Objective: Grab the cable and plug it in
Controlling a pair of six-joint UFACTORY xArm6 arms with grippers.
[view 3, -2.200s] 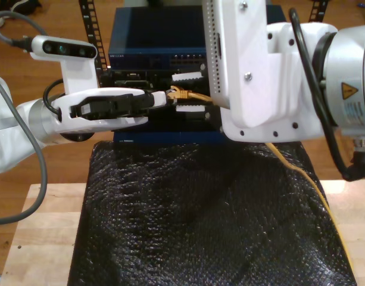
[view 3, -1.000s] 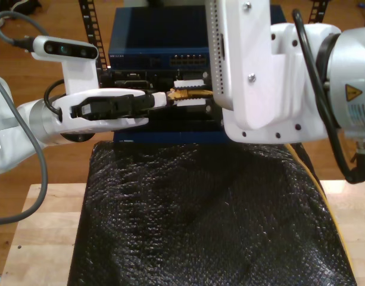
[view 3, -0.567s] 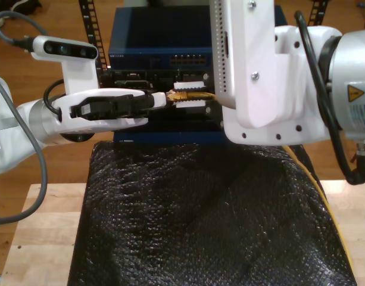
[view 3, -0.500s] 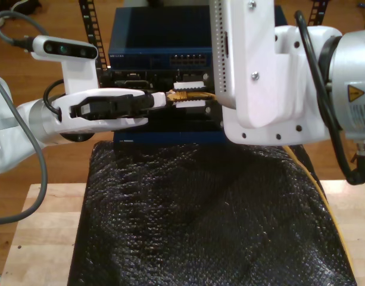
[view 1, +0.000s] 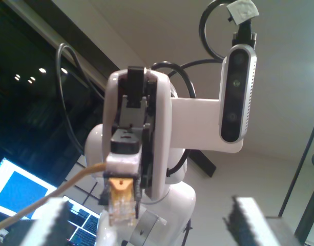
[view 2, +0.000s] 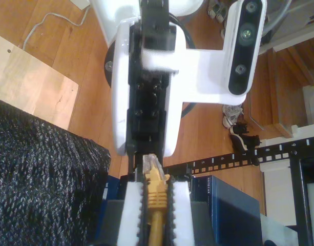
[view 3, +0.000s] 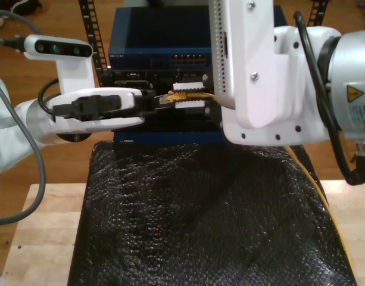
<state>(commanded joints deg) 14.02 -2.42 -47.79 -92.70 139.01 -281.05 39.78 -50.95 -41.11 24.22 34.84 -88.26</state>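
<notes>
Withdrawn toward the exterior view's left, the first end effector (view 1: 149, 221) gapes open — its wrist view shows the clear plug (view 1: 119, 206) head-on; the second end effector (view 2: 155, 188) clamps the thin yellow-orange network cable (view 2: 157, 225).

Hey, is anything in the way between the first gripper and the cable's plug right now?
Nothing visible. My second gripper holds the cable with its plug pointing at my first gripper, whose fingers stand open, with free space between.
</notes>
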